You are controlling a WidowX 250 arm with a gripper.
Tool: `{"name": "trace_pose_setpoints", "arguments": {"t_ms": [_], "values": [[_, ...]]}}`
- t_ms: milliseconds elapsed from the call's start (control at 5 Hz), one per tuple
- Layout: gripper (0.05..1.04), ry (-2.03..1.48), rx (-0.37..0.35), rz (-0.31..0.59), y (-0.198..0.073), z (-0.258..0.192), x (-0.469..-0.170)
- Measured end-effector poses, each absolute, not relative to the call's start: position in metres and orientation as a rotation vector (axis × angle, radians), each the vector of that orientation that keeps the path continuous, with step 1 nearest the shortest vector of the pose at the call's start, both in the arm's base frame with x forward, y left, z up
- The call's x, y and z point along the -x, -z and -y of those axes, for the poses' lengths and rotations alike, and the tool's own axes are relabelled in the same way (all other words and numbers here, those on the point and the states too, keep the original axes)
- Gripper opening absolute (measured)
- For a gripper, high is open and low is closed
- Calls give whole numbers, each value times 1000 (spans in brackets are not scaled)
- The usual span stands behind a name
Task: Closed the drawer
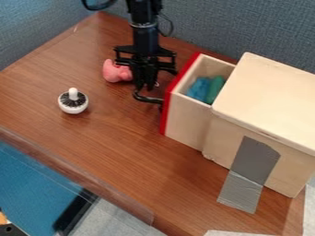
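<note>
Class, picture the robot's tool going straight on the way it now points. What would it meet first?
The tool points down, so probably the dark curved handle of the drawer. Depth is unclear, so it might instead reach the wooden tabletop beside it.

1. Gripper (146, 86): black, like the arm (145, 37).
2. Drawer (188, 117): pale cream wood, with a bright red front (165, 113) and a black handle (148, 99).
3. Inside it, one blue toy (199, 88) and one green toy (214, 89).
4. Box (277, 97): the same pale cream, plain on top.
5. Tape (249, 170): grey, lighter and shinier at its lower end.
6. Pink toy (115, 72): one plain pink.
7. Knobbed toy (73, 101): white, with a black ring crossed by fine pale spokes.
8. Table (117, 138): reddish brown, streaked with darker wood grain.
9. Wall (209, 23): grey-blue, finely flecked like woven cloth, bluer at left.
</note>
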State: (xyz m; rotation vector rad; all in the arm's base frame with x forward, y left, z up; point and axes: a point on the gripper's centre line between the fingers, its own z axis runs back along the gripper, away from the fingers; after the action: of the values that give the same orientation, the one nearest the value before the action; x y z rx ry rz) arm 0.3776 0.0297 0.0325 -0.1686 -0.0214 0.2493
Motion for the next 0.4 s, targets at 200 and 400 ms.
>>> {"name": "trace_pose_setpoints", "arguments": {"t_ms": [200,400], "values": [[154,-231,201,23,-30,-3,-376],[154,-204,218,25,-30,18,-377]]}}
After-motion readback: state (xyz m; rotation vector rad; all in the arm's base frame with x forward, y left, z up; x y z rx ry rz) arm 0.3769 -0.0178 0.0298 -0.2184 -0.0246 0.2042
